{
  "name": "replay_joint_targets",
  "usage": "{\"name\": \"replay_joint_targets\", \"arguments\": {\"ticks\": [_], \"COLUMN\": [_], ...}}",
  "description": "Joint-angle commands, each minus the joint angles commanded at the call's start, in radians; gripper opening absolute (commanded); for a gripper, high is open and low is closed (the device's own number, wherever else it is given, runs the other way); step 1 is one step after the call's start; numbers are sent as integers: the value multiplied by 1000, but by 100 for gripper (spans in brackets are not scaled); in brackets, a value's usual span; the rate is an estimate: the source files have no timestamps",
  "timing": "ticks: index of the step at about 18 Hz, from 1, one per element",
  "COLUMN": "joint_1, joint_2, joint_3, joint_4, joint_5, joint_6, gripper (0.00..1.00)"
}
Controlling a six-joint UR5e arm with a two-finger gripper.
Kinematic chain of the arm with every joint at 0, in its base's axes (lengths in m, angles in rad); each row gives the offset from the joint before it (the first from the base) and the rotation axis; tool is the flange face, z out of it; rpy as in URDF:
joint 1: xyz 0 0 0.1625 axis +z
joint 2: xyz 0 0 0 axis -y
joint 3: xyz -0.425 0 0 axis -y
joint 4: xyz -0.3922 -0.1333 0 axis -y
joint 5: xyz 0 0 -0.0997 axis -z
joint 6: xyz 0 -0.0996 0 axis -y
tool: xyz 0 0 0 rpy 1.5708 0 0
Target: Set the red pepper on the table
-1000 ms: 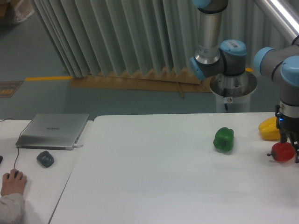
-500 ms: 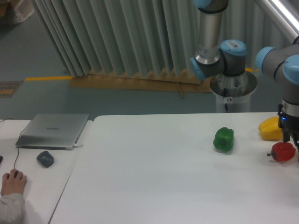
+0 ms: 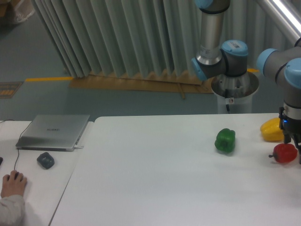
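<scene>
since a second ago the gripper has moved slightly to the right; over the last half second almost nothing has shifted. its fingers hang above the red pepper's right half at the far right edge of the view, and they are wide open, not holding the pepper, though the right finger is cut off by the frame. the pepper sits on the table. its dark stem points left.

just beside it, further back, lies the yellow pepper, and further left, apart from both, the green pepper.

my judgement of the risks: if the jaws come down against the pepper off-centre, its round glossy body could roll, toward the near right edge of the table or into the yellow pepper. closing crookedly could also nudge it.

on the smaller desk at left are a closed laptop, a dark mouse and a person's hand on another mouse. the laptop lid bears a small mark, too blurred to read; no other writing is legible.
</scene>
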Motion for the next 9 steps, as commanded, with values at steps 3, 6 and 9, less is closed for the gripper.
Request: {"name": "replay_joint_targets", "arguments": {"ticks": [3, 6, 9], "joint_1": [23, 23, 0], "joint_2": [2, 3, -2], "joint_3": [-15, -44, -58], "joint_4": [-18, -32, -41], "joint_5": [0, 6, 74], "joint_6": [5, 5, 5], "gripper": [100, 100, 100]}}
